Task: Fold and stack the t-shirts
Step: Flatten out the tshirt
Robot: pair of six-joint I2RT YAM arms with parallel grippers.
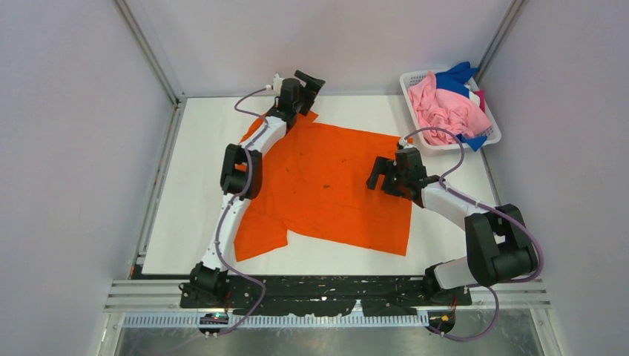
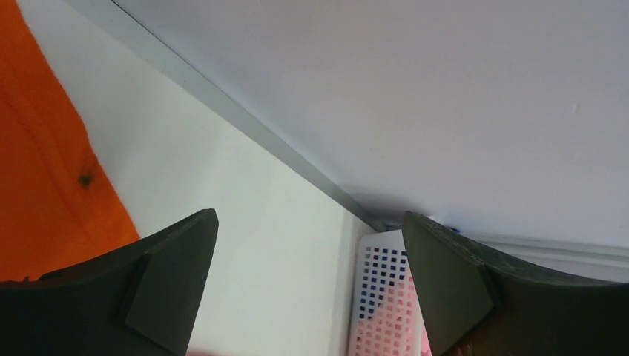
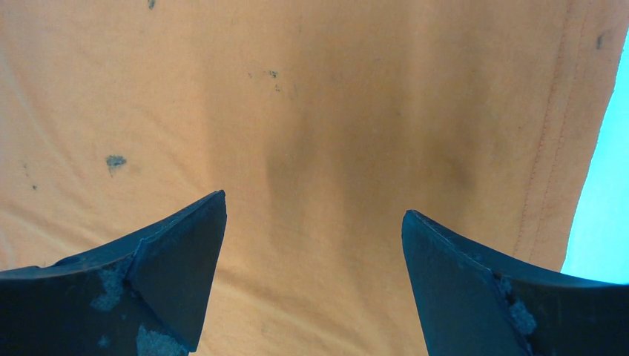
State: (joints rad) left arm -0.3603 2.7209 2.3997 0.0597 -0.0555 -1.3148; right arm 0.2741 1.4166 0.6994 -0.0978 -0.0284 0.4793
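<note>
Directly beneath the right gripper point(image 3: 314, 204) lies the bright orange cloth t-shirt point(image 1: 326, 185), spread flat and open on the white table point(image 1: 185, 200). Its dark fingers stand wide apart with nothing between them, hanging over the shirt's body, with the stitched hem running just to their right. The left gripper point(image 1: 310, 80) is parted just as wide and is also empty. It sits raised past the shirt's far corner and looks toward the back wall, with only a strip of orange at its left side.

No fold shows in the orange shirt, so I judge that the first fold is the step in hand and has not begun. The next move probably calls for each gripper to come down onto an edge or a sleeve of the shirt, close on a single layer, and carry it across the body. The left gripper would first have to tip down toward the cloth.

The orange shirt looks thin and limp. It lies mostly smooth, with soft creases and tiny dark specks scattered over it. One short sleeve juts out on the near side, beside the left arm, and another shows by the left gripper.

Beyond the right gripper, off to its right, a white plastic mesh basket point(image 1: 410, 95) holds crumpled pink point(image 1: 445, 110), blue point(image 1: 456, 74) and magenta shirts, unfolded.
</note>
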